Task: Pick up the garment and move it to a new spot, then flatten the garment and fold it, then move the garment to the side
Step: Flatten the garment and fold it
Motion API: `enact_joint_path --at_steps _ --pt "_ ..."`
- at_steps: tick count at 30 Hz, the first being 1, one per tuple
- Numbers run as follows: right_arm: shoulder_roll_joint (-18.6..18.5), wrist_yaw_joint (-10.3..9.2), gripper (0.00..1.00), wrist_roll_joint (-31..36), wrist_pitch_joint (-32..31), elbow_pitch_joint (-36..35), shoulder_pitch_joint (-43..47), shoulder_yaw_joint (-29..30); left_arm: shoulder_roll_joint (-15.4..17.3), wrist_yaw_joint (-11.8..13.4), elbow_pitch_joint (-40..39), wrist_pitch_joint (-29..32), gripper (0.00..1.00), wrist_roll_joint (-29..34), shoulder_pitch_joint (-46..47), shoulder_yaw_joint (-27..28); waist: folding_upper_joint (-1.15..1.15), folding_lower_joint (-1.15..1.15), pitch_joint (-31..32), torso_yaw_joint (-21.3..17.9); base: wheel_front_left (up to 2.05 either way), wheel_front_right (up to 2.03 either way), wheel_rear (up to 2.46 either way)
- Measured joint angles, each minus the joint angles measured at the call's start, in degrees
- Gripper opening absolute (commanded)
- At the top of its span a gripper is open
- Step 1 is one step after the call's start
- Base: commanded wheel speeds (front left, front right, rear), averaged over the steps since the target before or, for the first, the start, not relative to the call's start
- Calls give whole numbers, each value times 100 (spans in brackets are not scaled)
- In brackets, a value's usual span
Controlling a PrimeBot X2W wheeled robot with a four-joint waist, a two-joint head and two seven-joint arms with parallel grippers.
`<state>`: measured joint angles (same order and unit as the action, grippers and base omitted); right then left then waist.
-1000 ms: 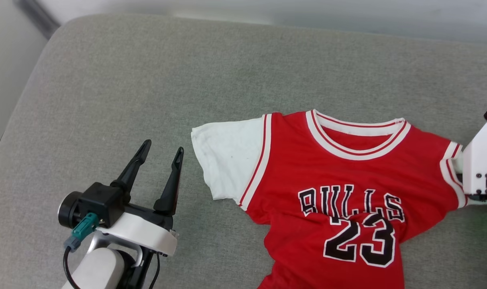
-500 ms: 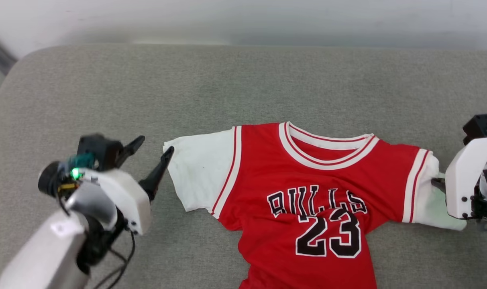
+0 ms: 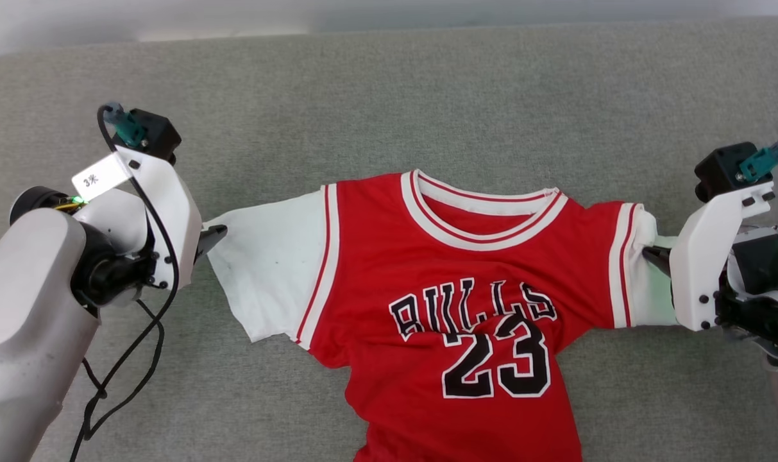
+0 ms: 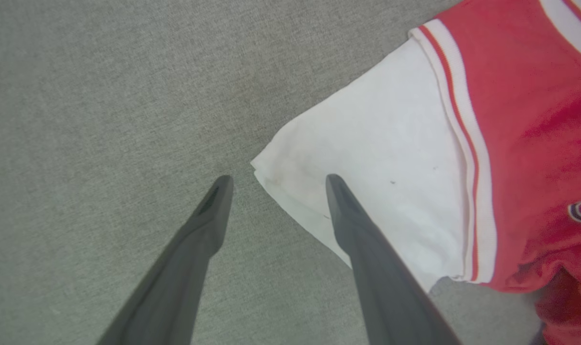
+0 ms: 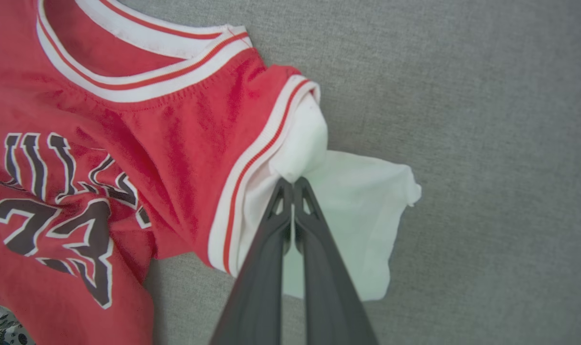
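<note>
One second has brought the left claw [image 4: 277, 179], spread, astride the 9 o'clock sleeve corner [image 4: 271, 168] of the garment [image 3: 465, 256] on the grey surface [image 3: 363, 96], while the right claw [image 5: 292, 182] pinches its 3 o'clock sleeve [image 5: 362, 211], so a flattening stretch looks near.

before me a grey woven fabric surface [image 3: 389, 96] carries the garment [image 3: 363, 269], spread front up, its white sleeves out sideways.
</note>
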<state>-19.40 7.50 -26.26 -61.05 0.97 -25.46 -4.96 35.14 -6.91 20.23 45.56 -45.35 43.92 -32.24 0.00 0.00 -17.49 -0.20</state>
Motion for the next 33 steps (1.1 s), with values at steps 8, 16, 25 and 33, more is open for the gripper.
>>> enact_joint_path --at_steps 8,16,25,33 --pt "-43 0 0 -35 111 -5 -201 -97 -31 -43 775 116 100 13 426 -310 0 0 -347 -174 0 0 0" --pt "-92 0 0 -60 179 97 -276 -181 -11 -46 929 232 100 -227 575 -698 0 0 -447 -230 0 0 0" --pt "-194 0 0 -85 249 199 -355 -227 -94 -49 992 112 0 -713 521 -887 0 0 -370 -191 0 0 0" --pt "-338 0 0 -69 456 241 -355 -223 -35 -51 914 -1095 0 -606 469 -788 0 0 10 -131 0 0 0"
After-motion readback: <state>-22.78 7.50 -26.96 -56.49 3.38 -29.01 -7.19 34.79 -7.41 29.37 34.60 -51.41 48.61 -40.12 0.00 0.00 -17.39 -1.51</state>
